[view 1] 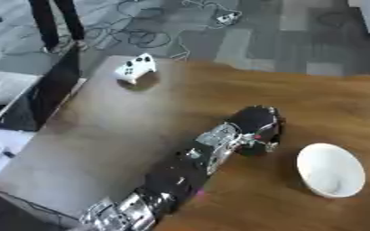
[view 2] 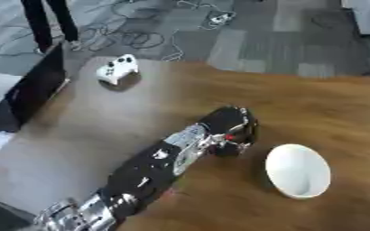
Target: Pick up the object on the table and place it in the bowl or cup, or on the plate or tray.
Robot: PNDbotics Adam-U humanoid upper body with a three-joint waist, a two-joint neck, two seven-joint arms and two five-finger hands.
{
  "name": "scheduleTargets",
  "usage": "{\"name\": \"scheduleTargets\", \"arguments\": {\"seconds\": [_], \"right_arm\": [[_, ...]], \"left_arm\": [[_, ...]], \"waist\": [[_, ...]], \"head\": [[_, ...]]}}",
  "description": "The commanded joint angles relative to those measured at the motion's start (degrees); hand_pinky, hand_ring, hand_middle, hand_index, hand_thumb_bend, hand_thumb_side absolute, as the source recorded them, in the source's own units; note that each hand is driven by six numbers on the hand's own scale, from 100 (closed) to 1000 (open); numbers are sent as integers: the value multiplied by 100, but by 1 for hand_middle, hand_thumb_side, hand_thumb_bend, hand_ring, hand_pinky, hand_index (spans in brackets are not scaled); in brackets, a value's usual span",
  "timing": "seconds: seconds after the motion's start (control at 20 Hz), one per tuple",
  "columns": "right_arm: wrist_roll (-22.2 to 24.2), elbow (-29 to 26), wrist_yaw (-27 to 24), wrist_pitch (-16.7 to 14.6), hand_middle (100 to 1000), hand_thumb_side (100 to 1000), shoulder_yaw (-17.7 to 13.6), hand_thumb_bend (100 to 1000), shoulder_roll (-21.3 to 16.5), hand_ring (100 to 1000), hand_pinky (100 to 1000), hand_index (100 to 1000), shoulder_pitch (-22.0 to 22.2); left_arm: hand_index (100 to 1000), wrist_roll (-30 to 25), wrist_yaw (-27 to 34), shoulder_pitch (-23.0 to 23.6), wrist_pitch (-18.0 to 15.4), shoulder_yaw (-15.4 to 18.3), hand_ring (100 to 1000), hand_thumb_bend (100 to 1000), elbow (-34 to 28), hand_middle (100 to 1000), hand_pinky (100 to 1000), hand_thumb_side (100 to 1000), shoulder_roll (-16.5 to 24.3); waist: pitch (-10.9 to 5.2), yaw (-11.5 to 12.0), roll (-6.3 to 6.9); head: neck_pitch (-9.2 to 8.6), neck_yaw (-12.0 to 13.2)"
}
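Note:
My left arm reaches in from the lower left across the wooden table (view 1: pixel 125 135). Its black hand (view 1: pixel 255 126) is seen from the back, low over the table's middle and just left of a white bowl (view 1: pixel 330 170). A short gap of bare wood separates the hand from the bowl's rim. The bowl's inside looks empty. A small red spot (view 2: pixel 230 136) shows at the wrist side of the hand. Whatever lies under or inside the hand is hidden by it. My right hand shows in neither view.
A white game controller (view 1: pixel 134 68) lies near the table's far left corner. A black flat panel (view 1: pixel 42 92) stands along the left edge. Beyond the far edge, cables (view 1: pixel 133 36) lie on the grey carpet floor.

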Motion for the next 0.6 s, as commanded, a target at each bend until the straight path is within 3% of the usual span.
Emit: {"name": "scheduleTargets", "arguments": {"seconds": [0.05,0.45,0.6], "right_arm": [[16,-134,20,-13,678,742,5,227,-14,588,426,902,-64],[26,-129,17,-13,678,743,16,223,-29,588,425,902,-48],[36,-128,15,-12,678,743,21,223,-36,588,426,902,-42]], "left_arm": [[489,43,-183,-60,96,-27,270,454,-51,335,100,100,52],[408,158,-216,-77,121,-31,228,473,-121,287,100,100,96],[451,149,-230,-93,120,-33,262,509,-150,328,100,100,127]], "waist": [[-49,8,-24],[-77,45,-25],[-87,59,-28]], "head": [[-121,12],[-270,-168],[-261,-189]]}}
